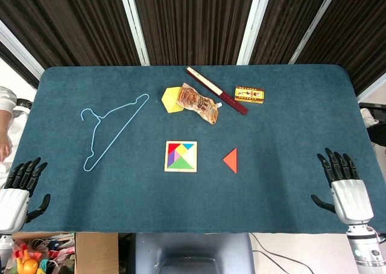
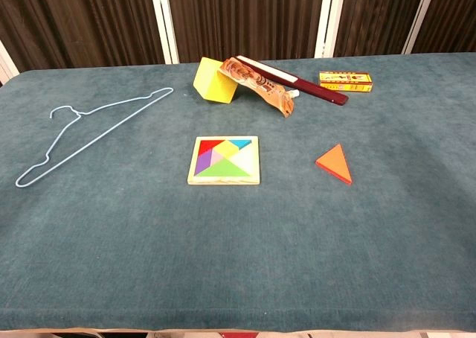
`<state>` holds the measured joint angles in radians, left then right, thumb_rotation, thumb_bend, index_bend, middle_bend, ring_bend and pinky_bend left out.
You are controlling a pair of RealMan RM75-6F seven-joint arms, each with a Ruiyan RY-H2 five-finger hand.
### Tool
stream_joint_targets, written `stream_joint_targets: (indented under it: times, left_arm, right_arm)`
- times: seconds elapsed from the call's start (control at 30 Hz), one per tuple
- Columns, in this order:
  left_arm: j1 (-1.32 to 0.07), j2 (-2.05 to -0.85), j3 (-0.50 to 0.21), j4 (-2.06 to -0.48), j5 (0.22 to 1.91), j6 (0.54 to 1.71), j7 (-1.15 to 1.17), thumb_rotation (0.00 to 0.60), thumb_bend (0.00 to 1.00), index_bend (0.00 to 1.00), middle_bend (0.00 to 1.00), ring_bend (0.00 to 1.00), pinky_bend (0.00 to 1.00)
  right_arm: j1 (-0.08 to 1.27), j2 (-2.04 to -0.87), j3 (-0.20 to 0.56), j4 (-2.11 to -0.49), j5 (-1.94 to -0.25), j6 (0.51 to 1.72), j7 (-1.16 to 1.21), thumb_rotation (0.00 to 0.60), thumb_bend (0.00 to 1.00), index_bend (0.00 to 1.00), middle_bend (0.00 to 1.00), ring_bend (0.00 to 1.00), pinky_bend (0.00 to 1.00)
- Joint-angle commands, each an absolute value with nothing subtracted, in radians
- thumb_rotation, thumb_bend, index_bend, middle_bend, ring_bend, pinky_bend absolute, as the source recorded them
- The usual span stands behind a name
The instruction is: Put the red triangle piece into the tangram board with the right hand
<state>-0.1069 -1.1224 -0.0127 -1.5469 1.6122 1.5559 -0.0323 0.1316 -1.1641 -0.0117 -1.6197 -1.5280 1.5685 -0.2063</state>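
Hovering over the near right edge of the table [image 1: 301, 105], the right hand [image 1: 345, 186] has its fingers spread and holds nothing. Taking the tangram board [image 1: 181, 156] as landmark, the red triangle [image 1: 231, 160] lies flat just to its right, between board and right hand, with its long edge running away from the robot. The left hand [image 1: 18, 189], also spread and holding nothing, sits well to the board's left, so the right hand looks nearer.
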Motion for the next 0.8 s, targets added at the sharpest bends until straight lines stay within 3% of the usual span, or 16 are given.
stream_joint_targets:
  times: [0.03, 0.27, 0.53, 0.8]
  left_arm:
    - [-0.102, -1.120, -0.013, -1.548, 1.615, 1.566, -0.043, 0.600, 0.46, 0.00, 0.00, 0.00, 0.09]
    - [-0.114, -1.120, -0.023, -1.540, 1.624, 1.568, -0.079, 0.600, 0.46, 0.00, 0.00, 0.00, 0.09]
    - [-0.150, -1.120, -0.031, -1.541, 1.608, 1.505, -0.074, 0.600, 0.46, 0.00, 0.00, 0.00, 0.09]
    - [-0.157, -1.123, -0.039, -1.526, 1.592, 1.496, -0.090, 0.600, 0.46, 0.00, 0.00, 0.00, 0.08]
  right_arm:
    - [0.141, -1.173, -0.006, -1.614, -1.539, 1.551, -0.215, 0.600, 0.26, 0.00, 0.00, 0.00, 0.00]
    - [0.259, -1.218, 0.060, -1.558, -1.552, 1.415, -0.263, 0.600, 0.26, 0.02, 0.00, 0.00, 0.00]
    - [0.533, -1.253, 0.121, -1.448, -1.598, 1.078, -0.382, 0.600, 0.27, 0.22, 0.00, 0.00, 0.00]
    - [0.665, -1.358, 0.104, -1.312, -1.608, 0.909, -0.399, 0.600, 0.28, 0.38, 0.00, 0.00, 0.00]
